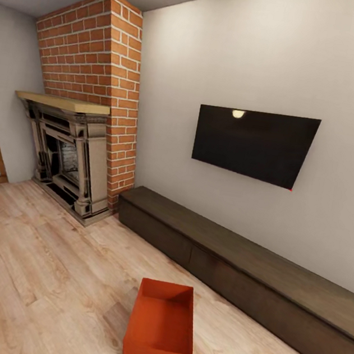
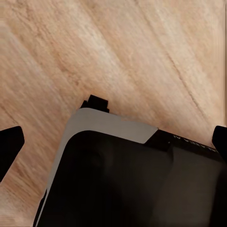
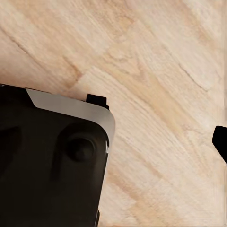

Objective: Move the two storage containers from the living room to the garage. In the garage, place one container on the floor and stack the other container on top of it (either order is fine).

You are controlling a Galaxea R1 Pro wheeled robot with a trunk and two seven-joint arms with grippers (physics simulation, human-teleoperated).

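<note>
Grippers first: left gripper (image 2: 112, 142) hangs over bare plank floor (image 2: 142, 52) with its dark fingertips (image 2: 9, 142) spread to the frame edges, wide apart, holding nothing. Right gripper: one dark fingertip (image 3: 221, 142) visible at the edge, nothing between it and the robot's base (image 3: 52, 161) below; how wide it stands, cannot tell. Neither wrist camera has a bin ahead of its fingers.

Storage container (image 1: 161, 325): one seen, on the planks ahead of the robot and beyond both grippers, lidless, empty, orange-red, walls slightly tapered, standing square just short of the low dark TV bench (image 1: 243, 266). Judged light, rigid, smooth-walled; best pinched over the rim of a wall.

Beyond: wall TV (image 1: 254, 144), brick fireplace (image 1: 77, 145).
</note>
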